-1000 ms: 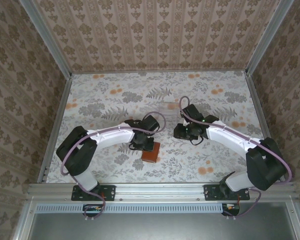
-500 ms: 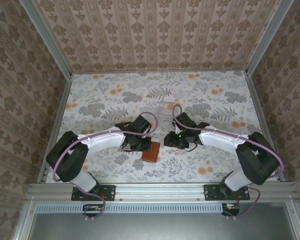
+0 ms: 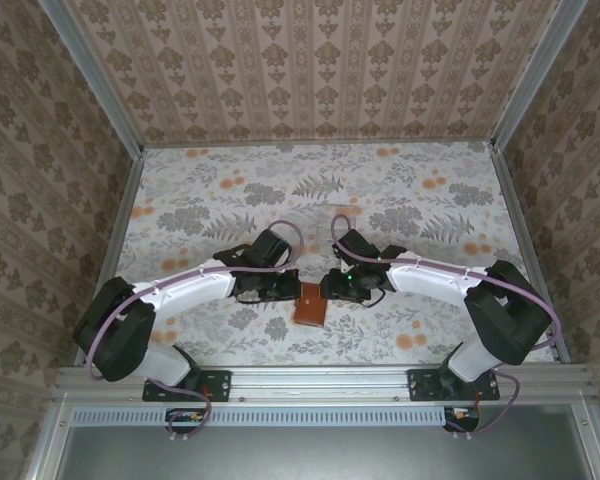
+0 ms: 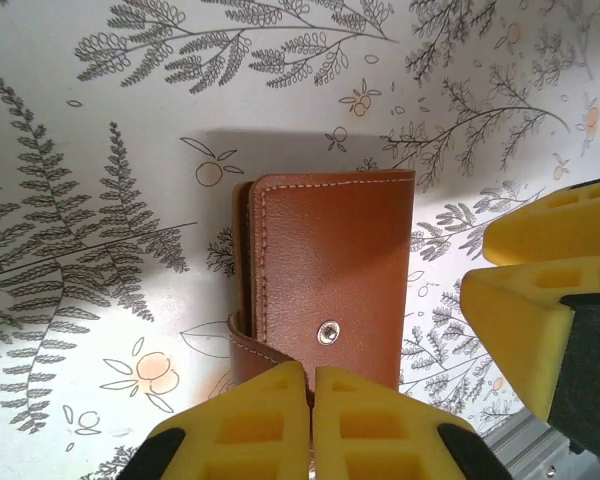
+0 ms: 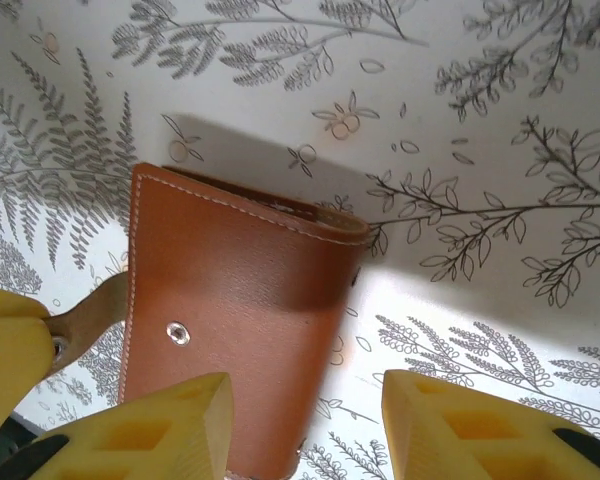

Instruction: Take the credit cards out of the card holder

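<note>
Left gripper (image 3: 280,292) (image 4: 312,375): pads pressed together, pinching the snap strap (image 5: 90,310) of the card holder (image 3: 309,305) (image 4: 330,270) (image 5: 230,300).
Card holder: closed, brown leather up, flat on the floral table (image 3: 410,200), by the middle of its near edge, between both grippers.
Right gripper (image 3: 332,288) (image 5: 305,400): jaws about half open, one finger over the holder, the other over bare table.

The bench (image 3: 430,200), covered in a pale fern-and-orange print, carries a closed brown leather card holder (image 3: 309,306) near its front middle, with a clear plastic tray (image 3: 342,213) farther back.
</note>
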Available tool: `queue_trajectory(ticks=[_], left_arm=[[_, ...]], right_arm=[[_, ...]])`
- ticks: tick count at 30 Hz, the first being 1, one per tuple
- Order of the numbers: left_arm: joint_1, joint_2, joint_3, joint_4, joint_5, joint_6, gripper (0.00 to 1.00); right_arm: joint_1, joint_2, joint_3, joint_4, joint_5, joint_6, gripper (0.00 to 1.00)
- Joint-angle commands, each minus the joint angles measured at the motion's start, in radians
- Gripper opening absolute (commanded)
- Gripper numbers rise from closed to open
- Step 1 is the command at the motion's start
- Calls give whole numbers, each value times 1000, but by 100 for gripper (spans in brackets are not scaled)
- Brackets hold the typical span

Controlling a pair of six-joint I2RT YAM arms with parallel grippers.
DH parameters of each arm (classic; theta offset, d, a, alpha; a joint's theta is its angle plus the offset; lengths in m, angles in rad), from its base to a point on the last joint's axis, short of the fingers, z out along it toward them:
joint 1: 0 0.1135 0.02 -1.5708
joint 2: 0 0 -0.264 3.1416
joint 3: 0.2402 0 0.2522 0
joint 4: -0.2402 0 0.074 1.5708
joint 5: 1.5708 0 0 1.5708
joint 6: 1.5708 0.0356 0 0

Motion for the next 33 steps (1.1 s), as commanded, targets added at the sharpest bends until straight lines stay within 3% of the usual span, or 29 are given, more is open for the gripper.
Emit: queue_trajectory(ticks=[1, 7, 21, 33], left_arm=[[19, -34, -31, -9, 17, -1, 7], [72, -53, -108, 17, 42, 21, 7], [174, -88, -328, 207, 149, 18, 7], [222, -116, -426, 303, 192, 10, 6]], right_arm=[[18, 5, 48, -123, 100, -27, 46], [62, 38, 131, -226, 169, -34, 55], [183, 255, 391, -395, 237, -43, 92], [234, 420, 553, -503, 277, -36, 97]])
